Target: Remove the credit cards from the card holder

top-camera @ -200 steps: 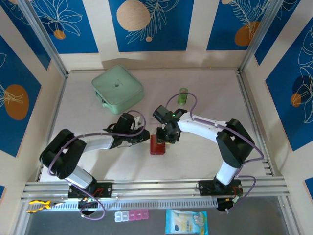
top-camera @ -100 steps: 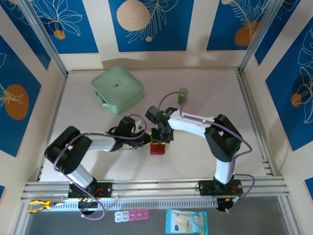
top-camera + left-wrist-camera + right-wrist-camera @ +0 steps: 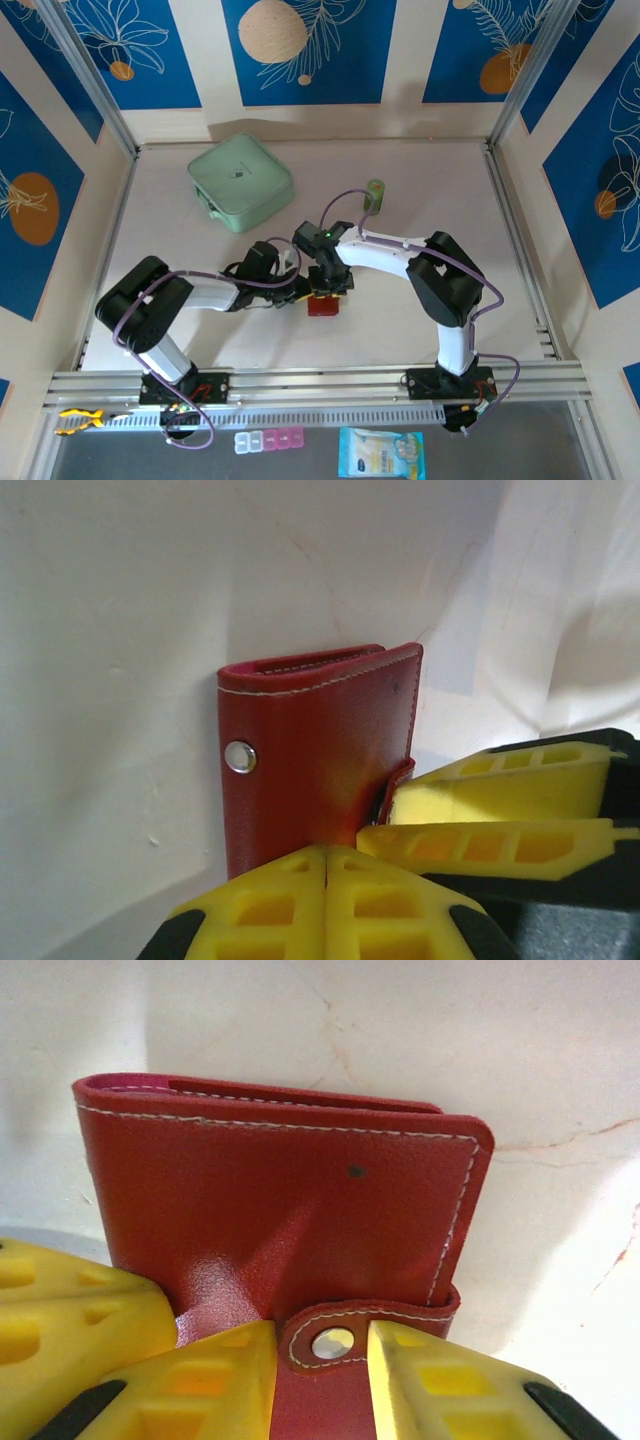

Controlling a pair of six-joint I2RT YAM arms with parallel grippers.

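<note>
The card holder (image 3: 322, 304) sits folded shut near the middle of the bench (image 3: 430, 190), with both my arms bent in over it. My left jaws are pressed together, and their yellow fingertips (image 3: 270, 905) are set against the holder's left side; I judge that hand to be the brace. My right jaws stand apart astride the strap tab (image 3: 385, 1322), one finger at each side of its snap, and I cannot tell whether they bite yet. The step in hand, as I read it, is undoing that strap. To do it well I should pinch the tab close behind the snap. Then I should peel it up and away from the cover rather than drag it sideways. Meanwhile the left should pin the holder in place so it neither slides nor lifts with the pull. I take the credit cards to be inside, so nothing comes out until the fold opens.
</note>
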